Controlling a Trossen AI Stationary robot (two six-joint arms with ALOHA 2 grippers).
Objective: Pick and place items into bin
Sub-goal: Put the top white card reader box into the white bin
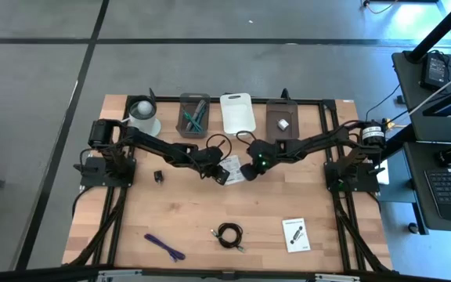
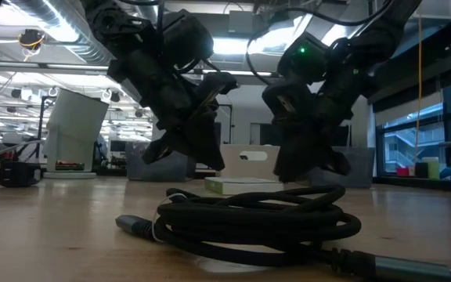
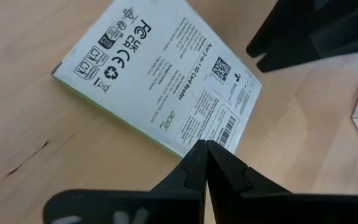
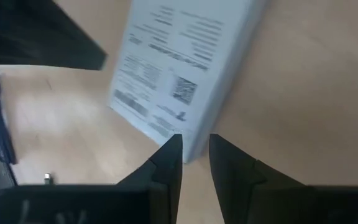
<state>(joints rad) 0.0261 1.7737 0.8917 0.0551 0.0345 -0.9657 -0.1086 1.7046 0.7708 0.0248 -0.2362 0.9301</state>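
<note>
High view: both arms reached to the table point(image 1: 210, 211) middle, left hand point(image 1: 214, 174) and right hand point(image 1: 250, 171) on either side of a white printed card point(image 1: 231, 167) lying flat there. A second white printed card point(image 1: 295, 233) lay near the front right, a coiled black cable point(image 1: 229, 234) front centre, a purple stick point(image 1: 164, 246) front left, a tiny black block point(image 1: 157, 176) left of centre. Along the back edge: a round tub point(image 1: 143, 114), a grey bin point(image 1: 194, 115) holding teal sticks point(image 1: 196, 117), a white tray point(image 1: 237, 112), and a dark bin point(image 1: 283, 117) with a small whitish piece point(image 1: 283, 123). Low view: the cable point(image 2: 257, 219) filled the foreground; behind it both hands hung low over the card point(image 2: 237, 186), which rested flat on the table; hand tips were hidden by dark shapes. Left wrist view: left hand point(image 3: 206, 148) closed, fingers point(image 3: 191, 167) pressed together with nothing between, tips right at the card point(image 3: 160, 74) edge. Right wrist view: right hand point(image 4: 195, 144) fingers point(image 4: 168, 160) slightly apart, straddling a corner of the card point(image 4: 179, 68); whether it actually pinched the card could not be told.
</note>
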